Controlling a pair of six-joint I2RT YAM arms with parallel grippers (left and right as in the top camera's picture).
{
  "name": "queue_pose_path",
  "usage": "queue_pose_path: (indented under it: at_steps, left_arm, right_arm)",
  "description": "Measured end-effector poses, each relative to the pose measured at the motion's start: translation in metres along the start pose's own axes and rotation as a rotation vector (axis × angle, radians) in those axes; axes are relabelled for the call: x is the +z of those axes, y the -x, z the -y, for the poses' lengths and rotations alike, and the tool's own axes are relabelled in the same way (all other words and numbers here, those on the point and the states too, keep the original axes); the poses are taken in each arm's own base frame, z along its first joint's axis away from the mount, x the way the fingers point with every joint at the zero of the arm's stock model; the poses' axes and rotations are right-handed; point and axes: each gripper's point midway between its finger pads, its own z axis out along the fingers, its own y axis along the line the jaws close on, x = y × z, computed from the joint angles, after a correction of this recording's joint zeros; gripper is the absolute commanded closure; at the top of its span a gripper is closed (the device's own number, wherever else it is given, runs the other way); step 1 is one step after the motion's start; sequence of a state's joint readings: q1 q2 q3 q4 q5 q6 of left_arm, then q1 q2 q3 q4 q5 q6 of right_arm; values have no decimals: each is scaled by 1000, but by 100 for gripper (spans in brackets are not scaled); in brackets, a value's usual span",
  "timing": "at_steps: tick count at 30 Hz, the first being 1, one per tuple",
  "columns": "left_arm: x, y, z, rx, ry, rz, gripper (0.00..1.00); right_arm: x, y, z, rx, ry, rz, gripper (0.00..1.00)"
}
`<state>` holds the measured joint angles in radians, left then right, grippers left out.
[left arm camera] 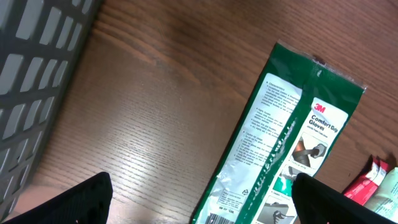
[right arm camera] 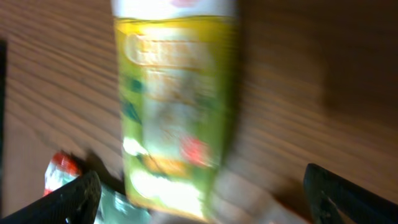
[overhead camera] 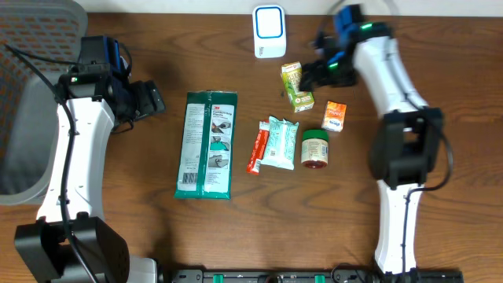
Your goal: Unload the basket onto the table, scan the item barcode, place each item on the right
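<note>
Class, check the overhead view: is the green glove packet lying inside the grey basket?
No: the glove packet lies flat on the wooden table, well apart from the grey basket.

From overhead, looked straight down on the whole wooden table (overhead camera: 236,236) from well off. From the left wrist, at 9 o'clock, looked down from near, with the grey basket (left arm camera: 31,74) at the frame's 9 o'clock and the 3M Comfort Grip Gloves pack (left arm camera: 280,143) toward 3 o'clock. From the right wrist, at 1 o'clock, hung very close over the green-yellow carton (right arm camera: 177,112), blurred. The left wrist shared both items with the overhead view.
</note>
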<state>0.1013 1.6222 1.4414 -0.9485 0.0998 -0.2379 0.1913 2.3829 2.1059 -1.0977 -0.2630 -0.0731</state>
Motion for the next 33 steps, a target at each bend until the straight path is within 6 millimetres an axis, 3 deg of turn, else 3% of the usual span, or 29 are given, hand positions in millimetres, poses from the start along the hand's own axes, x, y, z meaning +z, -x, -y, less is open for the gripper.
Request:
queue_pose_path:
  at_steps: [3, 7, 13, 18, 24, 27, 33]
  left_arm:
    - [0, 0, 0, 0, 0, 0, 8]
    - [0, 0, 0, 0, 0, 0, 8]
    - [0, 0, 0, 0, 0, 0, 8]
    - [0, 0, 0, 0, 0, 0, 8]
    - [0, 0, 0, 0, 0, 0, 8]
    - [0, 0, 0, 0, 0, 0, 8]
    - [0, 0, 0, 0, 0, 0, 8]
  right_arm:
    - [22, 2, -28, -94, -68, 8, 1]
    - [33, 4, -38, -162, -183, 20, 1]
    - [43, 2, -30, -174, -351, 31, 1]
    - [45, -2, -17, -110, -401, 37, 7]
    - [46, -2, -14, -63, -366, 38, 24]
    - [45, -5, -12, -49, -347, 27, 41]
    - [34, -8, -4, -17, -338, 21, 44]
